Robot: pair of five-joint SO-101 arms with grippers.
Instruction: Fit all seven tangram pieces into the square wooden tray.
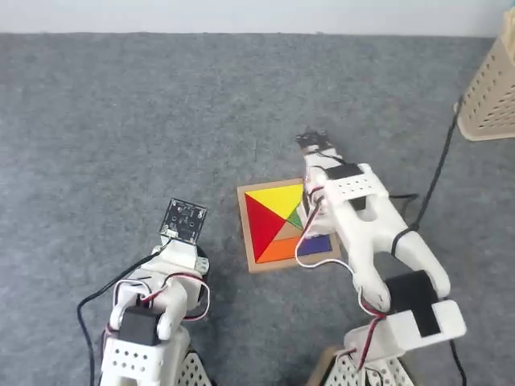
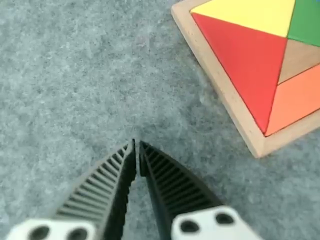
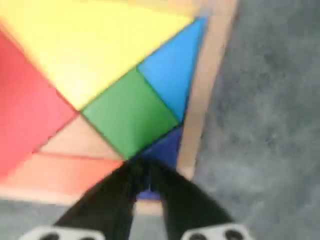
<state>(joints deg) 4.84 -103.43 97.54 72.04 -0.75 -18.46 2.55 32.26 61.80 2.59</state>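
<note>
- The square wooden tray (image 1: pixel 246 229) lies on the grey mat (image 1: pixel 121 121), a little right of the centre of the high view. All seven pieces are in it or on it, so I judge the task to be almost finished.
- The yellow triangle (image 3: pixel 90 45) takes the upper part of the tray in the high view and the red triangle (image 2: pixel 240 65) its left part. The green square (image 3: pixel 131 114), the light blue triangle (image 3: pixel 172 70), the tan triangle (image 2: pixel 300 60) and the orange piece (image 2: pixel 297 100) fill the rest, edge against edge.
- The dark blue piece (image 3: pixel 169 145) is at the lower right corner of the tray. One end seems to lie over the rim, so it is perhaps not fully seated; I cannot be sure.
- The right gripper (image 3: pixel 143 170) is over this corner. Its fingers are almost together with nothing clamped between them, and the tips are on or just above the dark blue piece. I think it is closed like this to push with a narrow point, not to lift.
- The left gripper (image 2: pixel 136 146), whose arm is at the lower left, is over bare mat near the tray but apart from it. It is closed and holds nothing, probably to keep out of the way.
- A beige perforated basket (image 1: pixel 491 88) stands at the upper right edge, well apart.
</note>
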